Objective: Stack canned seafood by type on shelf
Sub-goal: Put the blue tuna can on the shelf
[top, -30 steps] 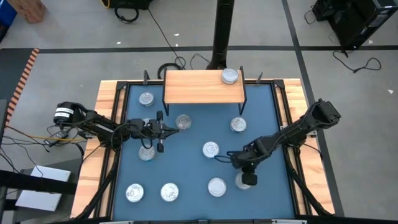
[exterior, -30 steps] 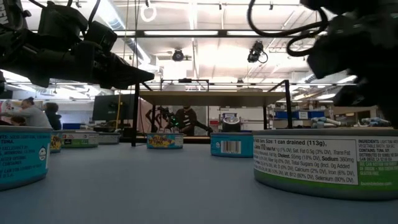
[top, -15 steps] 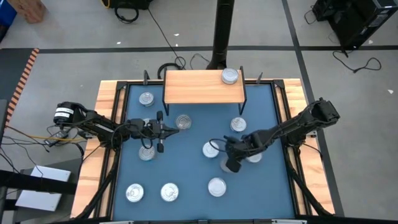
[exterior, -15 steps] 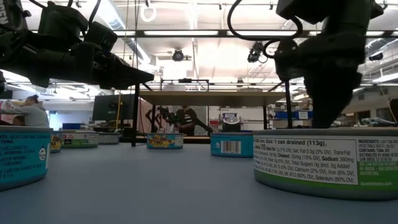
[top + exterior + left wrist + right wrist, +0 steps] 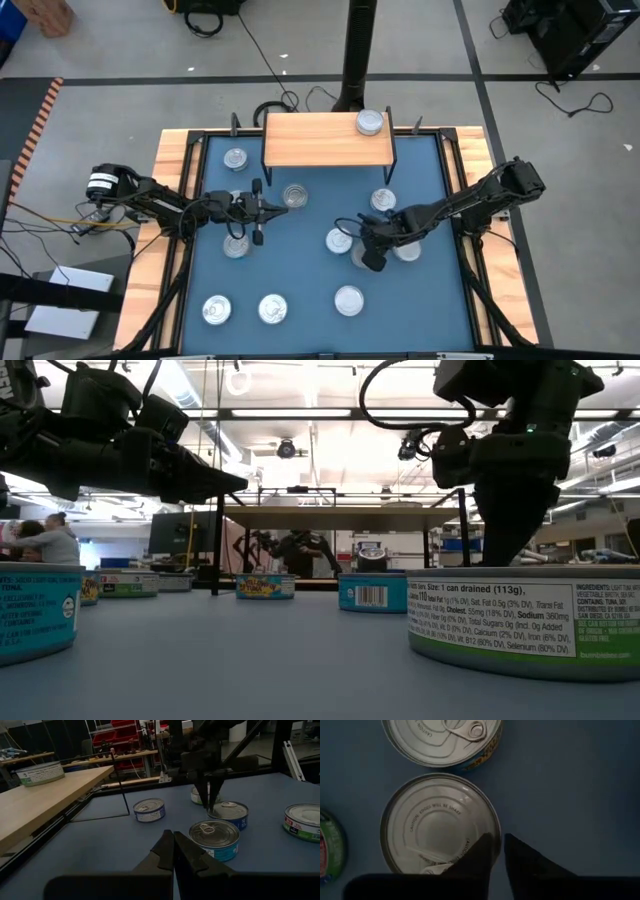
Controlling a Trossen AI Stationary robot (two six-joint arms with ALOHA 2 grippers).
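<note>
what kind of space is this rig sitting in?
Most likely a robotics lab or workshop. The low view shows exposed ceiling strip lights and workbenches behind the table; the left wrist view shows racks of red parts bins; cables trail across the taped concrete floor in the high view.

You have shiny ribbed metal tins [image 5: 440, 822] with glossy paper labels, a matt blue tabletop [image 5: 300, 270], and a smooth light-wood shelf [image 5: 320, 140].
</note>
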